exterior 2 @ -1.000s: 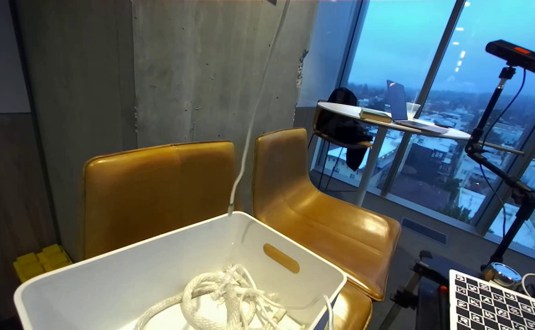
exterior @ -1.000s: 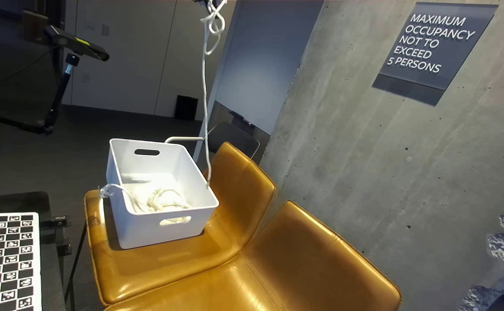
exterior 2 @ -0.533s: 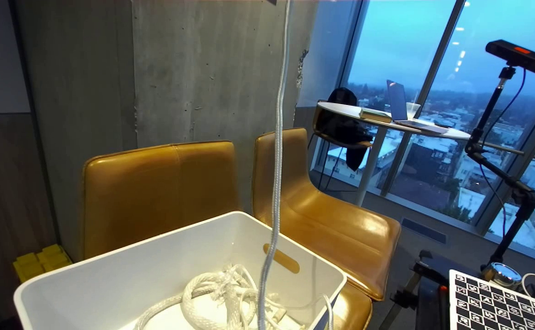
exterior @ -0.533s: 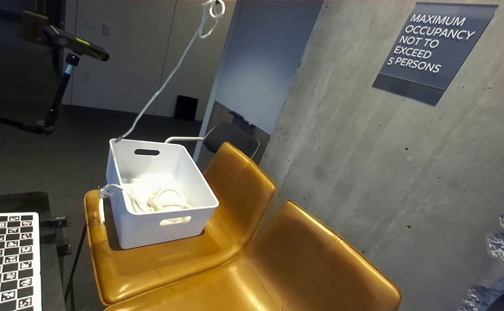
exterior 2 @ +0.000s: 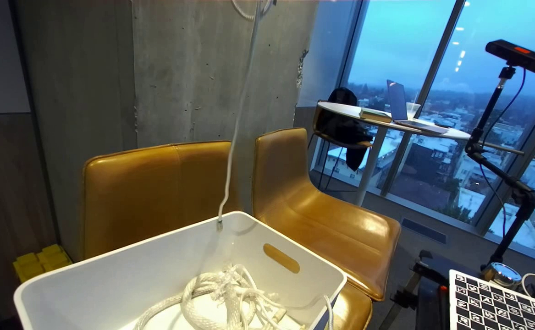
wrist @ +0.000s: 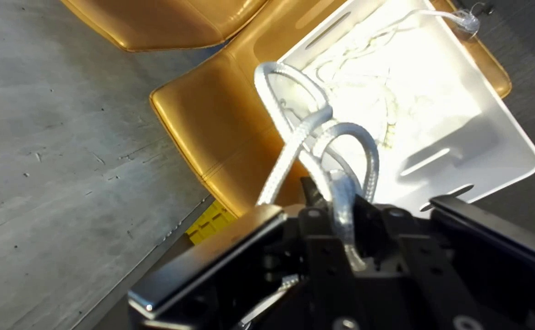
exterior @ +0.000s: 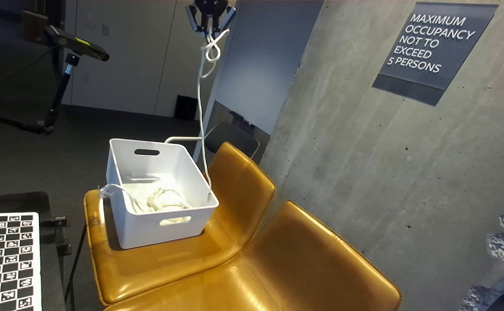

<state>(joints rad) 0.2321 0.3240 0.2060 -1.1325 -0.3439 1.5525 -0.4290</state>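
In an exterior view, thick white braided rope (exterior: 154, 201) is being contained in a white rectangular plastic bin (exterior: 148, 231); above the bin's right rim, a thin looped white braided cord (wrist: 297, 138) is being gripped by the black metal gripper (exterior: 210, 33).

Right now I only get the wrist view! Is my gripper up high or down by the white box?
Observer: Up high. In an exterior view the gripper is well above the white box.
Operator: Does the white rope I'm holding dangle down to the box?
Observer: It looks so. In both exterior views its tip shows against the box's inside, just below the rim; touching, I can't tell.
Operator: Cool! Any writing on the grey wall?
Observer: Yes, a dark sign says "Maximum occupancy not to exceed 5 persons."
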